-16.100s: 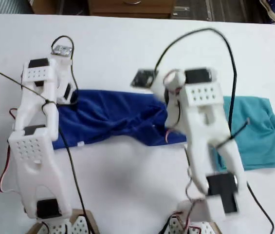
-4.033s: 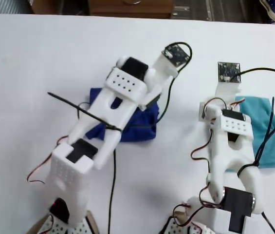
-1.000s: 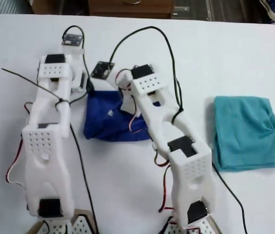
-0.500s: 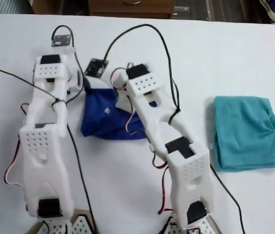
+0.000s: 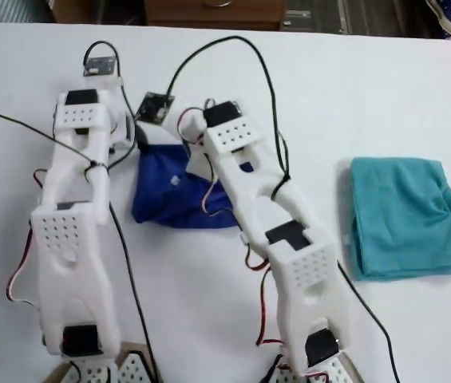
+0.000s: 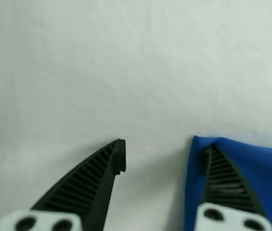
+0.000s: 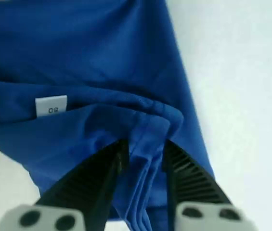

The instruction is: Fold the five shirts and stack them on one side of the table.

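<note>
Blue shirt [image 5: 169, 201] sits left of centre in the high view, on the white table [image 5: 65, 64], between the heads of the two arms. It isn't flat: a partly folded, roughly rectangular piece with straight edges. Deep royal blue, soft creases all over. Small white tag [image 7: 50, 106] sewn on one layer, facing up; it also shows as a pale speck in the high view.

Right gripper [image 7: 144, 147]: fingers nearly together, pinching a raised ridge of the blue shirt between them. Several stacked cloth edges run under the tips. That arm leans in from lower centre of the high view toward upper left and covers the shirt's right part.

Left gripper [image 6: 163, 148]: fingers spread wide, holding nothing. One tip is over bare table, the other over the blue shirt, just inside a straight, clean edge. Can't tell whether that tip touches the cloth.

Teal shirt [image 5: 405, 214]: right side of the high view, folded into a rough rectangle with layers showing along the lower and right edges. Well apart from the blue one.
</note>
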`<state>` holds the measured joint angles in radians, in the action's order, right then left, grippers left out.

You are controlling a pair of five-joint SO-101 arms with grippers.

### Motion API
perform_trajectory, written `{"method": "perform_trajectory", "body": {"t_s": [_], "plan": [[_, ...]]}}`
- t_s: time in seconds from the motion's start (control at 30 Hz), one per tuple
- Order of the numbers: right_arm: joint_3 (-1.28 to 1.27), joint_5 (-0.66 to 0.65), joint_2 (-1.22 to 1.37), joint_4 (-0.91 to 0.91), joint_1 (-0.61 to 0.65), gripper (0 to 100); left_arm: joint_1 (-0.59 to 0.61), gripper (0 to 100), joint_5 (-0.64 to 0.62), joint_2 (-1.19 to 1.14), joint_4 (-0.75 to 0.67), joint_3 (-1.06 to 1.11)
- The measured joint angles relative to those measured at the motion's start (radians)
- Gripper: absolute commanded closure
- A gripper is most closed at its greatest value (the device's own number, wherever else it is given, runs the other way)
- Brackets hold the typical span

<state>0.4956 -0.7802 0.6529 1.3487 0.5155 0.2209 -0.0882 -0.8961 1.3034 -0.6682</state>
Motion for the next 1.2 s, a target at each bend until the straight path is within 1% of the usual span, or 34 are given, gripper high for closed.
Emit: {"method": "perform_trajectory", "body": {"t_s": [0.23,0.43,0.7,1.2], "plan": [[0.081,0.000,0.064,-0.009,0.000,87.7,0.000,74,0.000,0.000,0.000,0.000],[0.106,0.000,0.130,-0.009,0.002,95.0,0.000,74,0.000,0.000,0.000,0.000],[0.109,0.000,0.137,-0.009,0.002,97.6,0.000,74,0.000,0.000,0.000,0.000],[0.109,0.002,0.018,0.180,0.002,97.6,0.000,74,0.000,0.000,0.000,0.000]]}}
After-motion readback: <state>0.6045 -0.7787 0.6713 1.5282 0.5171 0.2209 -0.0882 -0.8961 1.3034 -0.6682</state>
